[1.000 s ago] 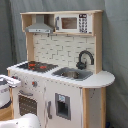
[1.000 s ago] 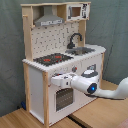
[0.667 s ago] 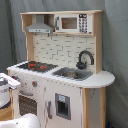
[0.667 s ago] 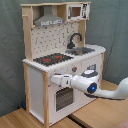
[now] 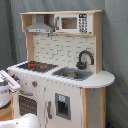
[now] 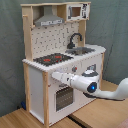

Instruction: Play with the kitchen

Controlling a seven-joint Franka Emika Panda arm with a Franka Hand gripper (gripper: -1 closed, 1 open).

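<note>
A grey-green curtain (image 6: 112, 27) hangs in soft vertical folds across the whole backdrop in the second exterior view; in the first exterior view the same kind of grey fabric backdrop (image 5: 116, 45) fills the space from the top edge down, darker toward the first exterior view's left. Below, in the second exterior view, a light wooden tabletop (image 6: 22, 119) spans the bottom, with a seam (image 6: 75, 120) running between two boards; the light is even and diffuse, casting only faint shadows.
</note>
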